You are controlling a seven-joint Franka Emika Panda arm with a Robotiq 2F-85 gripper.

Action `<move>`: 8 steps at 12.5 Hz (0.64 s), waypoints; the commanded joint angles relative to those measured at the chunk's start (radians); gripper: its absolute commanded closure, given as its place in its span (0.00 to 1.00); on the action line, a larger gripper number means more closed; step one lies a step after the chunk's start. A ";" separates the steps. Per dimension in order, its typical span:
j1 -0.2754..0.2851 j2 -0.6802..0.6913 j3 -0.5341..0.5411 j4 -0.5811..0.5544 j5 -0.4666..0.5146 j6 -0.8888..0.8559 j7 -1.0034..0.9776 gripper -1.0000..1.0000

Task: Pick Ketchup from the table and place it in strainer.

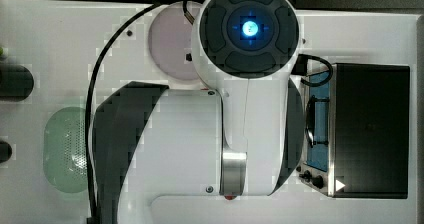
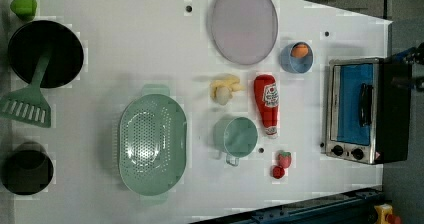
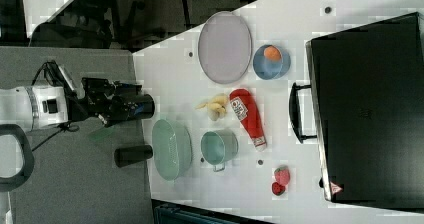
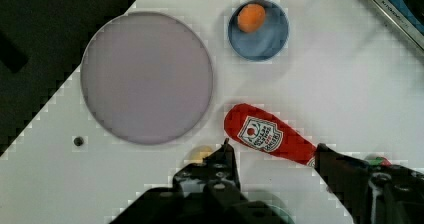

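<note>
From where I sit, the top view gives me little: the arm's white body (image 1: 200, 134) covers the middle of the table (image 1: 60, 34), leaving a slice of the strainer (image 1: 65, 149) at the top view's left, part of the grey plate (image 1: 170, 44) and the toaster oven (image 1: 370, 129) at the top view's right. The Ketchup is hidden there under the arm. In the left view I see it plainly: the Ketchup (image 2: 266, 104) is a red bottle with a white label, lying flat on the table, between the yellowish food piece (image 2: 223, 89) and the oven, just beside the green cup (image 2: 236, 136) and apart from the strainer (image 2: 152, 144), which sits empty of anything I can make out. Two small red strawberry pieces (image 2: 281, 165) lie near the cup's far side. In the wrist view the gripper (image 4: 272, 156) is released, its two dark fingers (image 4: 220, 164) spread apart with nothing between them but the bottle's narrow end lower down on the table; the Ketchup (image 4: 267, 136) runs across the gap, not touched as far as I can tell. The cap end is cut off behind the other finger. The blue bowl (image 4: 260, 31) holds an orange ball (image 4: 251, 16). In the right view the gripper (image 3: 132, 108) hangs high over the table, between the grey plate and the Ketchup.
</note>
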 commanded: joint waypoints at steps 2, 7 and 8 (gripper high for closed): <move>-0.103 -0.229 0.042 -0.164 0.021 -0.170 0.001 0.10; -0.099 -0.166 0.065 -0.230 0.021 -0.084 -0.107 0.00; -0.099 -0.147 0.070 -0.247 0.021 -0.040 -0.179 0.00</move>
